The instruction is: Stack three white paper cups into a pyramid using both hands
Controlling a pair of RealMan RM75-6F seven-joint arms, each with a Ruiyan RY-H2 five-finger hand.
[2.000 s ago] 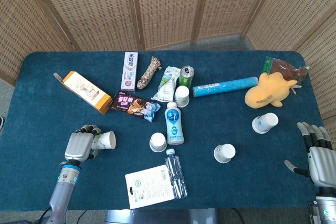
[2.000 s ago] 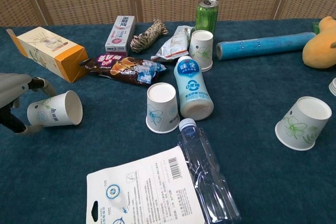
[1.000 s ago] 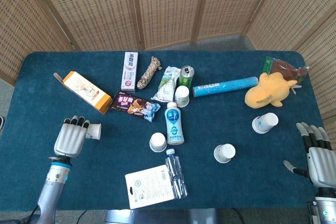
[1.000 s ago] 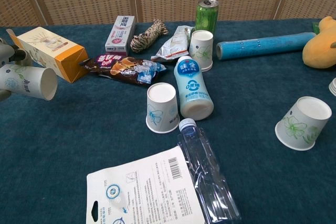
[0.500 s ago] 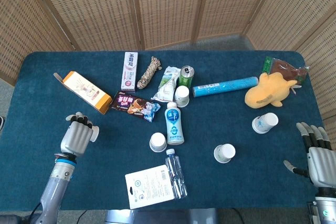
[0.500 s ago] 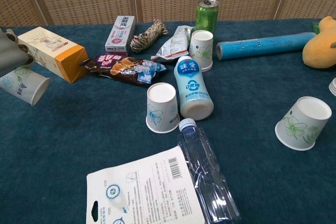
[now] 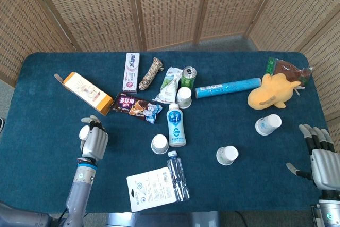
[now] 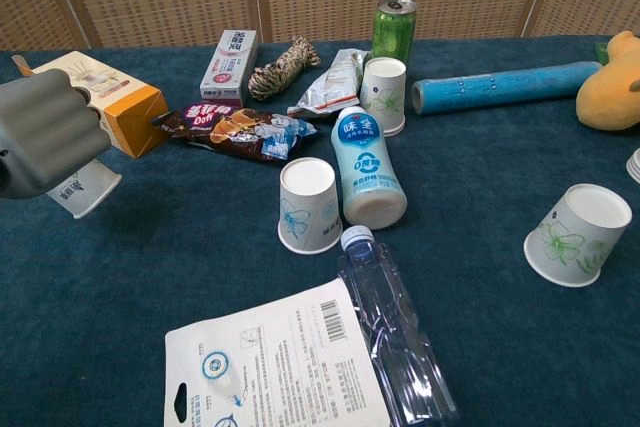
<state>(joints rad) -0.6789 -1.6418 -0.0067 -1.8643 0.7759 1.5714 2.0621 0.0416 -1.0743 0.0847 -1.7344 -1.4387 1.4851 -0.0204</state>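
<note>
My left hand (image 7: 94,142) grips a white paper cup (image 8: 85,188) at the table's front left; the fingers hide most of the cup, which pokes out tilted below them. The same hand (image 8: 45,133) fills the chest view's left edge. Several more cups stand on the blue cloth: one mouth-down (image 7: 159,143) at the centre, one (image 7: 227,155) to its right, one further right, and one (image 7: 184,97) by the green can. My right hand (image 7: 321,158) hovers at the front right corner, fingers spread and holding nothing.
A milk bottle (image 7: 176,125) lies right of the centre cup, with a water bottle (image 7: 178,176) and a white card pack (image 7: 151,189) in front. An orange box (image 7: 86,93), snack packets, rope, a can (image 7: 187,77), a blue tube (image 7: 227,87) and a yellow plush (image 7: 272,92) line the back.
My left hand has lifted the cup off the cloth, turned it over from lying sideways and carried it a little left. The right hand has stayed put.
</note>
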